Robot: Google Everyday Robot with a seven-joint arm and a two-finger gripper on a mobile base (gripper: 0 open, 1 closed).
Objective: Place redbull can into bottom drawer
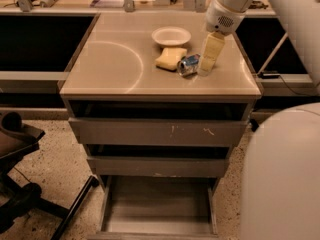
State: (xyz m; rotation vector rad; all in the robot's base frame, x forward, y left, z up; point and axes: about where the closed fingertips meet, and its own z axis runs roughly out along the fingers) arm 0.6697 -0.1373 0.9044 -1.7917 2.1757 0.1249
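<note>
White arm point(292, 19): smooth plastic shell, thick & rounded. The wrist housing point(225, 11) is white, domed, w/ small dark dotted vent patch point(226, 21). Below it the gripper point(206, 69): pale cream-yellow, flat, tapered, over the table point(110, 79) top. Btm corner: big curved body panel point(280, 174), plain, same white as arm.

White arm point(292, 19) at upper right, hand point(207, 66) hanging down, cream-coloured, tilted slightly left
</note>
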